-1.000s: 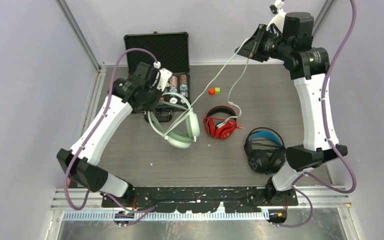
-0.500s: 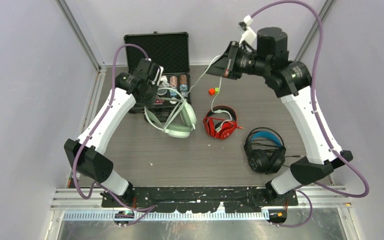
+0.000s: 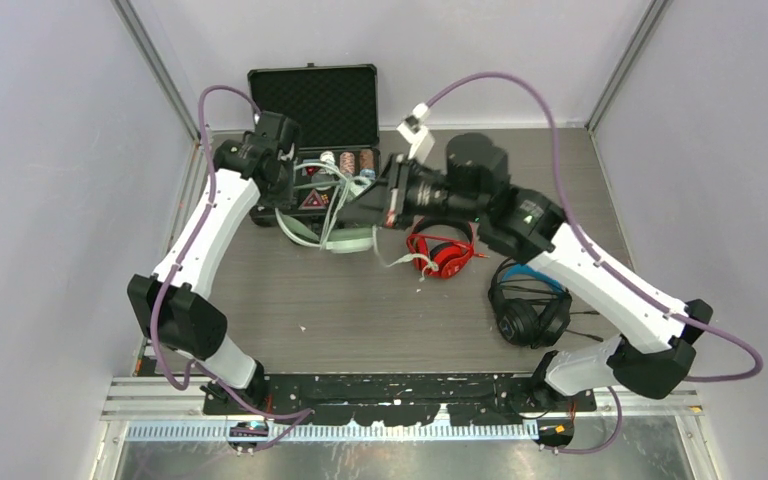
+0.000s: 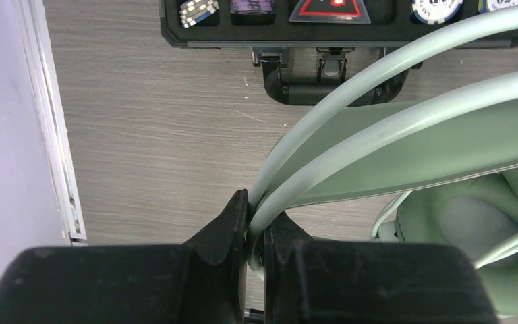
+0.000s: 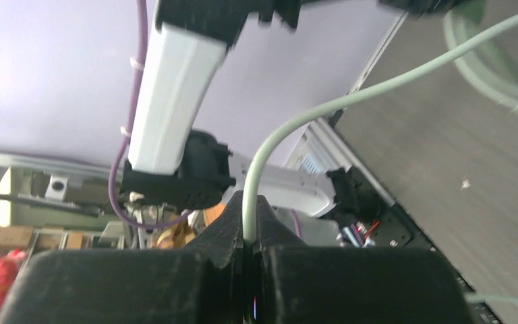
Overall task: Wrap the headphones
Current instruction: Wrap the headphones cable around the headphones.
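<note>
— Grey bench [image 3: 360,310], back-left by the case [image 3: 315,100]: mint headphones [image 3: 345,238], left claw [image 4: 255,226] pinched on the headband [image 4: 391,128].
— Band looks stiff, light, safe to hold. Right claw [image 5: 248,226] nips the mint cable [image 5: 324,108]: thin, limp, probably slippery. Keep tension low.

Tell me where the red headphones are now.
In the top view, the red headphones lie near the middle, between the mint-green headphones on the left and the black headphones on the right.
</note>
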`<state>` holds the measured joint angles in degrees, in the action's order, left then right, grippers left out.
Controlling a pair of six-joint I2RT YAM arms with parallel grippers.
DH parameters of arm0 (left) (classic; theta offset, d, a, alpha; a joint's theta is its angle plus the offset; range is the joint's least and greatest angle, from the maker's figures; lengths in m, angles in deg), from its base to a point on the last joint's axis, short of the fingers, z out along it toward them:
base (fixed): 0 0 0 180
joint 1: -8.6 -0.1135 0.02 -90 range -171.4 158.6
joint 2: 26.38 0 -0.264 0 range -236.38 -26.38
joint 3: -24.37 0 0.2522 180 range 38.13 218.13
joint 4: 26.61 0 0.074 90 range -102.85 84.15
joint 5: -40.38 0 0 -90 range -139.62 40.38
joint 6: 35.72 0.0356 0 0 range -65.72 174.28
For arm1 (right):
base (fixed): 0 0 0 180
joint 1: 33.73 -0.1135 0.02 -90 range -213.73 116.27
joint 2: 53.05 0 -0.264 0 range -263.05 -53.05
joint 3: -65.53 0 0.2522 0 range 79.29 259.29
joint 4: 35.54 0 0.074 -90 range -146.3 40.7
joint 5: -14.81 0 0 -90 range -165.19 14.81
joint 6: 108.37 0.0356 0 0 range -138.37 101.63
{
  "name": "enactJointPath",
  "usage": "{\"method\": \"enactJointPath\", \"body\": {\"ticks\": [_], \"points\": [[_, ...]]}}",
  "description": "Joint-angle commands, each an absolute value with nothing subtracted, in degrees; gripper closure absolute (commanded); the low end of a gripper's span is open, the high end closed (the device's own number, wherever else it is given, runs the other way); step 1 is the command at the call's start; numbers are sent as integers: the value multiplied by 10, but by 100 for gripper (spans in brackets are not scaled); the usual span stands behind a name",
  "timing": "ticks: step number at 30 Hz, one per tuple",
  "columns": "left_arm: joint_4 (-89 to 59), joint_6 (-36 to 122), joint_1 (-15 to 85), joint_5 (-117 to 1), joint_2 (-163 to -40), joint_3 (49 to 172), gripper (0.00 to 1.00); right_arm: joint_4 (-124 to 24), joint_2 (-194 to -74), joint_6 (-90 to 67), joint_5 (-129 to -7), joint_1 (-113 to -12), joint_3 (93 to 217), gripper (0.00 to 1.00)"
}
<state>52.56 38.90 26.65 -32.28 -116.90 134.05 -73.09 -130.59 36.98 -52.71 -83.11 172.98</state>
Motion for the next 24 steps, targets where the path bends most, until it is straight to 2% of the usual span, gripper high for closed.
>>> {"method": "enactJointPath", "body": {"ticks": [1,9,15,24], "points": [[475,322,230,-354,-1132,1360,100,-629,-1313,397,-582,-913,1710,100],[442,257,159,-452,-1113,1374,100,-617,-1337,337,-706,-1032,1653,100],[396,176,108,-550,-1093,1389,100,-595,-1367,290,-747,-1086,1620,100],[366,124,62,-630,-1083,1409,100,-573,-1358,226,-834,-1114,1508,100]]}}
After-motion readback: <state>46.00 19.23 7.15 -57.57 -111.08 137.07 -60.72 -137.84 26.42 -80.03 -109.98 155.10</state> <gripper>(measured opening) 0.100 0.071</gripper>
